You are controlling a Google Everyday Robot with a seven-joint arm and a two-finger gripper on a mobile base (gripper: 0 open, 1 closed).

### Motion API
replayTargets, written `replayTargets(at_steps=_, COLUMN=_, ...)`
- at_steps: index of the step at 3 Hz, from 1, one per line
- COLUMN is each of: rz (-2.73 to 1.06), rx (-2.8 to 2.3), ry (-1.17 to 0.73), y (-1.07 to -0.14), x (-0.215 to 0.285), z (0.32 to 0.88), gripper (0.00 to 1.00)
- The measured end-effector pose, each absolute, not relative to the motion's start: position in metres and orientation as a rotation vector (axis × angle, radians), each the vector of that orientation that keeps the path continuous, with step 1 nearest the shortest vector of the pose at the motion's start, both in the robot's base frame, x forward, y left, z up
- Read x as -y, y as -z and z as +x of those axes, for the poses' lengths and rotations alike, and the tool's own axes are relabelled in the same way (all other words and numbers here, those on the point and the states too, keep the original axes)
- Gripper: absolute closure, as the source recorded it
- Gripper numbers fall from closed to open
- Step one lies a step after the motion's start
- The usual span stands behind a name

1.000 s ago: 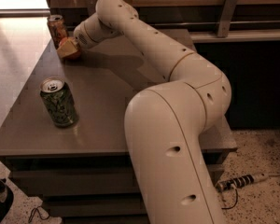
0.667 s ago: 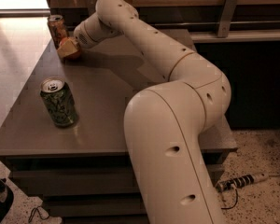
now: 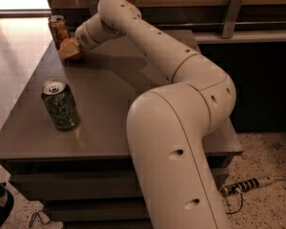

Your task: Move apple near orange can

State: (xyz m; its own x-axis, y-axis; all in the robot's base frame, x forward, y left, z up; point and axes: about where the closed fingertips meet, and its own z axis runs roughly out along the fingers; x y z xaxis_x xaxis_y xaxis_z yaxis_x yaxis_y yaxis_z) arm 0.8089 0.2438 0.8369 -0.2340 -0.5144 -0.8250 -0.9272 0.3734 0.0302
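Note:
The apple (image 3: 76, 56) is small and orange-red. It rests on the grey table (image 3: 109, 89) at the far left, just right of the orange can (image 3: 58, 29), which stands upright at the table's back left corner. My gripper (image 3: 68, 49) is right at the apple, covering its upper right side, so only part of the apple shows. The cream arm reaches from the front right across the table to that spot.
A green-and-black patterned can (image 3: 60, 104) stands upright near the table's front left. A wooden wall panel runs behind the table. A power strip (image 3: 245, 185) lies on the speckled floor at the right.

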Motion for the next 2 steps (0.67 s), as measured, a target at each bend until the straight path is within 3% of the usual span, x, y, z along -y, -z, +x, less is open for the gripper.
replayTargets(at_steps=1, rz=-1.250, rx=-1.882, ry=-0.695, y=-0.8379, x=-0.2439, z=0.8088, gripper=0.00)
replayTargets(at_steps=2, rz=-1.250, rx=-1.882, ry=-0.695, y=-0.8378, x=-0.2440, z=0.8088, gripper=0.00)
